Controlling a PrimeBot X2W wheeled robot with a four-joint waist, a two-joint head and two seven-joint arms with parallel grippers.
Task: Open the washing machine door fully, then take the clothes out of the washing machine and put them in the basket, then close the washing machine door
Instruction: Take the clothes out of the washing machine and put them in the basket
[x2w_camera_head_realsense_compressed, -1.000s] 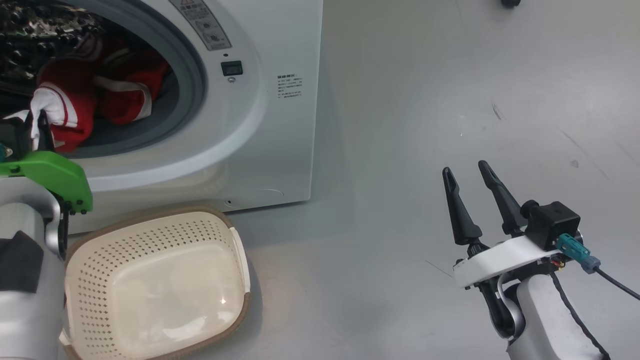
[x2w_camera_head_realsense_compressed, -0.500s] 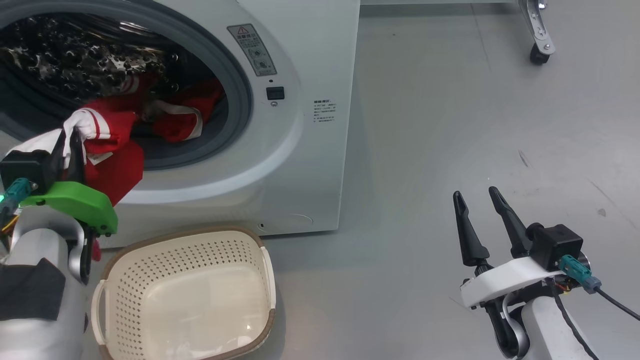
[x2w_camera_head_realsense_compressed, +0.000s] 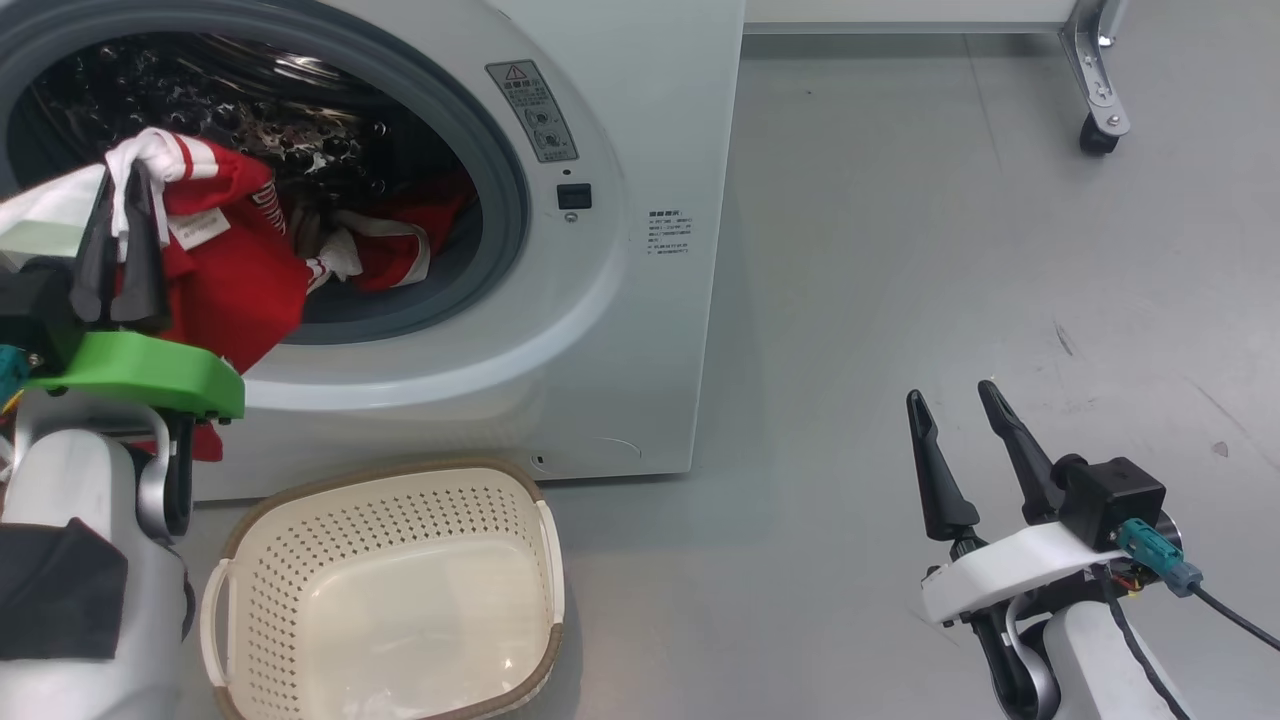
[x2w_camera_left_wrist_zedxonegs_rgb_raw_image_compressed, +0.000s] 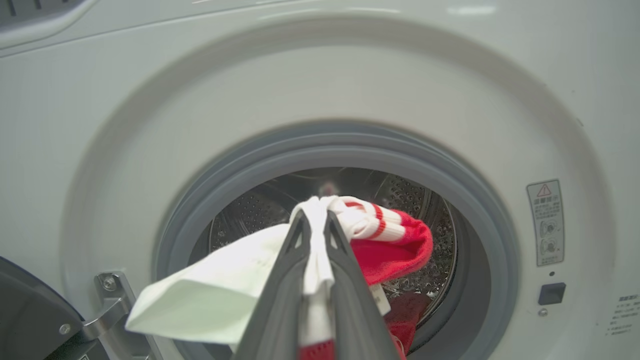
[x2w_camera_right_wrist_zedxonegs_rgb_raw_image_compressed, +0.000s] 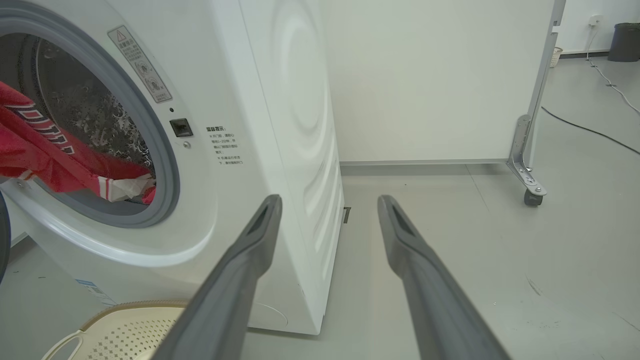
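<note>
Nearest the robot, on the grey floor (x2w_camera_head_realsense_compressed: 900, 250), a small cream perforated plastic basket (x2w_camera_head_realsense_compressed: 420, 505) with a brown woven-look rim is sitting just before the large white front-loading washing machine (x2w_camera_head_realsense_compressed: 650, 120). Off to the right, the right gripper (x2w_camera_head_realsense_compressed: 951, 392) is hovering with its two long dark fingers (x2w_camera_head_realsense_compressed: 935, 470) spread wide, holding nothing. Higher on the left, the left gripper (x2w_camera_left_wrist_zedxonegs_rgb_raw_image_compressed: 315, 216) is pinching the white trim of a red garment (x2w_camera_head_realsense_compressed: 235, 280), which is hanging out over the grey gasket (x2w_camera_head_realsense_compressed: 505, 200). Deeper in the steel drum (x2w_camera_head_realsense_compressed: 250, 90), more red clothes (x2w_camera_head_realsense_compressed: 400, 255) are lying.
</note>
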